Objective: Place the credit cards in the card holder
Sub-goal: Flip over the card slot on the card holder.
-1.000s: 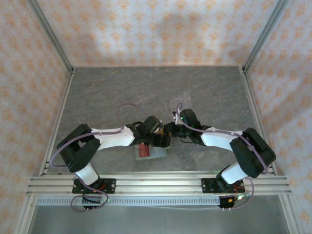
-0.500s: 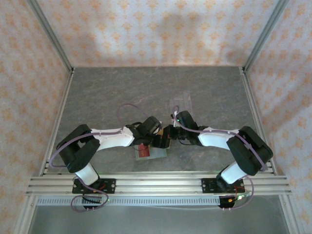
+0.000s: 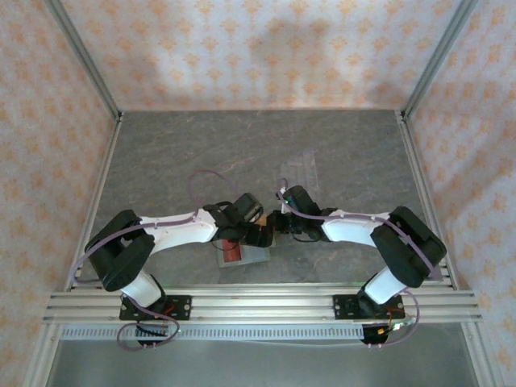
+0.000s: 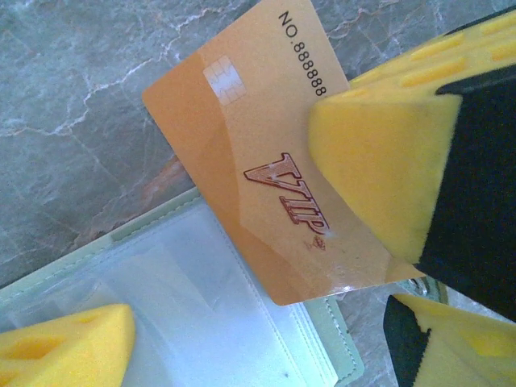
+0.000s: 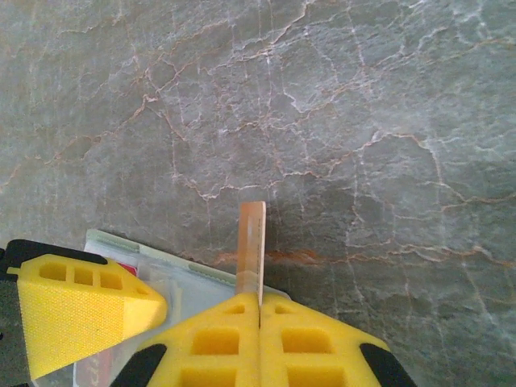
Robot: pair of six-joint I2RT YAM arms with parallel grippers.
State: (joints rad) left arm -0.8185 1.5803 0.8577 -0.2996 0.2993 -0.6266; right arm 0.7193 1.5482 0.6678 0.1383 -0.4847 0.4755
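Low in the middle of the right wrist view, the right gripper [image 5: 260, 310] is clenched on a gold-orange card [image 5: 251, 238], which stands edge-on just above its yellow pads. In the left wrist view that card slants from upper centre down to the right, and its lower corner overlaps the top edge of the sage-green card holder [image 4: 161, 298], which lies open across the bottom. The left gripper [image 4: 258, 334] hangs spread wide over the holder's clear pockets, grasping nothing. In the overhead view, lower centre, a red card [image 3: 234, 252] shows on the holder.
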